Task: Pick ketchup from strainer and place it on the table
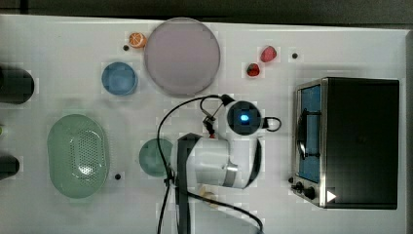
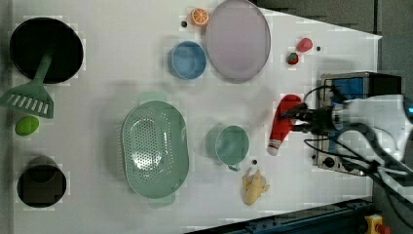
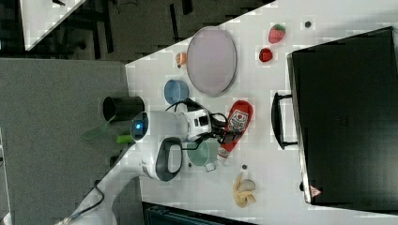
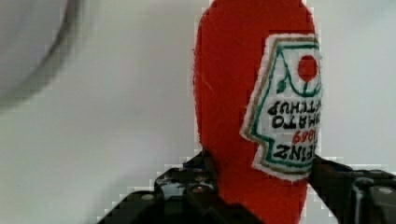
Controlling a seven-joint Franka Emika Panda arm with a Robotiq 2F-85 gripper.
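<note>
My gripper (image 4: pixel 261 186) is shut on the ketchup (image 4: pixel 233 93), a red bottle with a white label, one finger on each side of its lower body. In the left view the ketchup (image 2: pixel 281 124) lies lengthwise between the green cup and the oven, white cap toward the left view's bottom, with the gripper (image 2: pixel 294 119) on its middle. The right view has the gripper (image 3: pixel 227 130) at the bottle (image 3: pixel 238 119) beside the cup. The pale green strainer (image 1: pixel 54 146) (image 2: pixel 128 146) has nothing in it and stands well apart on the white table (image 1: pixel 73 209). In the top view my arm covers the bottle.
A black toaster oven (image 1: pixel 360 141) stands close beside the bottle. A green cup (image 2: pixel 232 145), a blue bowl (image 1: pixel 119 78), a grey-lilac plate (image 1: pixel 181 56), two strawberries (image 1: pixel 268 53), an orange half (image 1: pixel 137 40), a yellowish item (image 2: pixel 254 186), and a black pot with a green spatula (image 2: pixel 46 48) share the table.
</note>
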